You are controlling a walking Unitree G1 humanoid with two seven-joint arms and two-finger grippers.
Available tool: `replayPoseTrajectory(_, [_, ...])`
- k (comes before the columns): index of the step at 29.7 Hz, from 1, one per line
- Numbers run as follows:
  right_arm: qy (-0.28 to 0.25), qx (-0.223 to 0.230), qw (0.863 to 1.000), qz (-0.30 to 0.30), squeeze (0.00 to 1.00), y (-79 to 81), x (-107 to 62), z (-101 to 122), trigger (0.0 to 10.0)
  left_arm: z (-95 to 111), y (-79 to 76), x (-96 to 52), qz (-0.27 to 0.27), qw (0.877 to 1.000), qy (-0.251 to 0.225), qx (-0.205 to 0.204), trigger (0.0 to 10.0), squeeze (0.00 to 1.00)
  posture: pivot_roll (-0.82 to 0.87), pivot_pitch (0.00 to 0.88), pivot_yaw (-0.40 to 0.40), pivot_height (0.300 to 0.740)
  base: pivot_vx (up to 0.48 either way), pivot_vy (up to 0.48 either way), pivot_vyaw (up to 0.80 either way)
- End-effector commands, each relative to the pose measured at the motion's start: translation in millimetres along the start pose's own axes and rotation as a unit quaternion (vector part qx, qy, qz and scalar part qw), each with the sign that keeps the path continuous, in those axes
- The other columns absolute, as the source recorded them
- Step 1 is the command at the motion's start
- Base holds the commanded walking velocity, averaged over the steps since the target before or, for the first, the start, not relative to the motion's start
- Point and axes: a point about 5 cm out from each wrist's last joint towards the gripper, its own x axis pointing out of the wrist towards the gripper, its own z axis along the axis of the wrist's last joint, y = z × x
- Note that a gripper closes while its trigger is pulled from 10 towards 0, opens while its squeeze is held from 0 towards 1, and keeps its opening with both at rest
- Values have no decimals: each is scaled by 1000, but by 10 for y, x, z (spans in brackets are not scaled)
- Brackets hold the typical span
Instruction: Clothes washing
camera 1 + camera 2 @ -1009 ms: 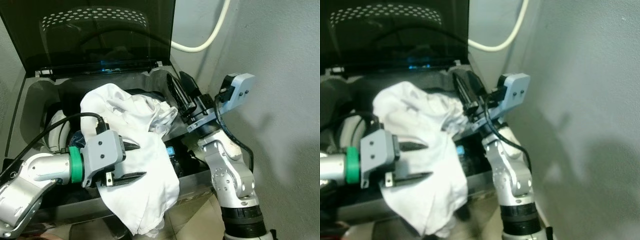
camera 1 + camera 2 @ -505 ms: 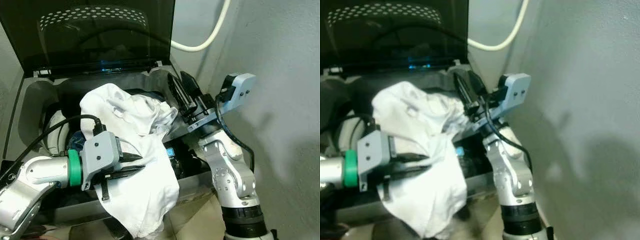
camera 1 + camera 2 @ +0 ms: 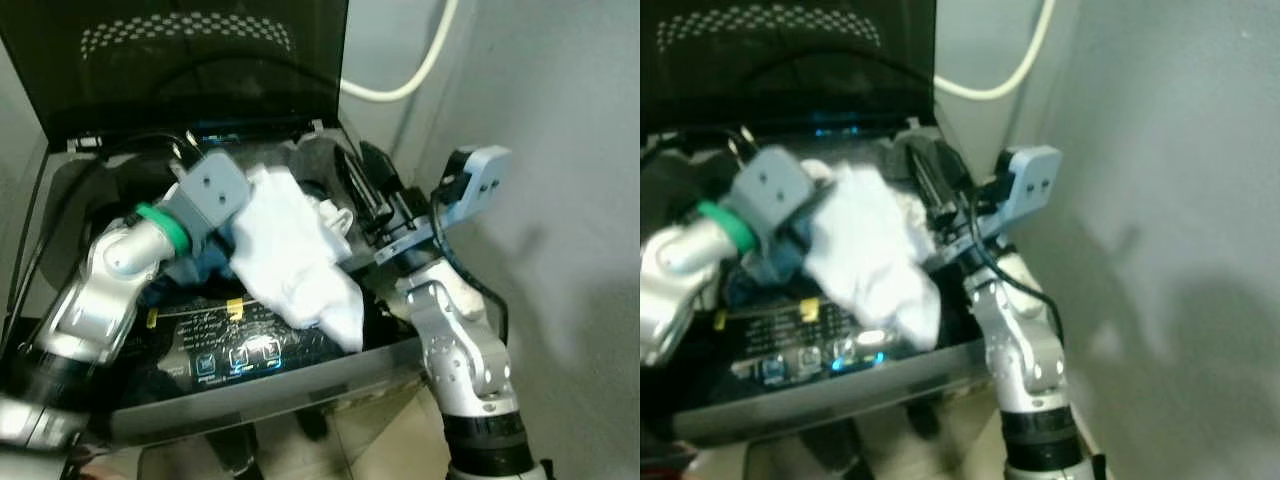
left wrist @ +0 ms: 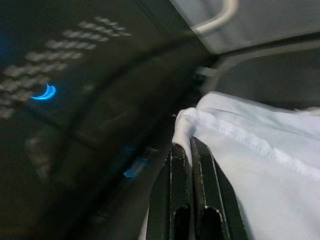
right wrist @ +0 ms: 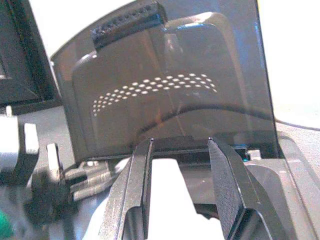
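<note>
A cream hose (image 3: pixel 420 72) curves across the grey wall (image 3: pixel 560 150) behind the machine — rising toward the upper edge of the head views. Below, pale floor tiles (image 3: pixel 380 440) show at the foot of the wall, partly in shadow.

No legible text, only unreadable lit markings on the washing machine's control panel (image 3: pixel 225 345).

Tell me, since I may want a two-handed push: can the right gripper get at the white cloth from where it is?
Probably yes. The right gripper sits open at the washer's right rim, right beside the white cloth, with nothing between them. The left gripper already pinches the cloth's far edge.
</note>
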Motion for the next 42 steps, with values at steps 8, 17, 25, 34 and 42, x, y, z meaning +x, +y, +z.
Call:
replayPoseTrajectory(8, [-1, -8, 1000, -7, 0, 27, -62, 30, 10000, 350, 1014, 189, 247, 952, -27, 179, 10000, 0, 57, 141, 65, 740, 0, 0, 0])
replayPoseTrajectory(17, [0, -12, 1000, -15, 0, 7, -100, 36, 10000, -116, 420, 226, 5, 998, 44, -51, 10000, 0, 60, 145, 68, 740, 0, 0, 0])
replayPoseTrajectory(25, [4, -4, 1000, -9, 0, 23, -73, 7, 10000, 7, 11, -110, -95, 984, -20, -151, 10000, 1000, 98, 149, 51, 740, 0, 0, 0])
replayPoseTrajectory(34, [10, 0, 1000, -4, 0, 37, -57, -47, 10000, 409, -226, -365, -153, 973, -96, -144, 10000, 1000, 120, 142, 45, 740, 0, 0, 0])
replayPoseTrajectory(42, [24, -8, 999, -21, 0, -9, -90, -159, 10000, 842, -379, -452, -84, 975, -164, -124, 10000, 0, 152, 121, 38, 740, 0, 0, 0])
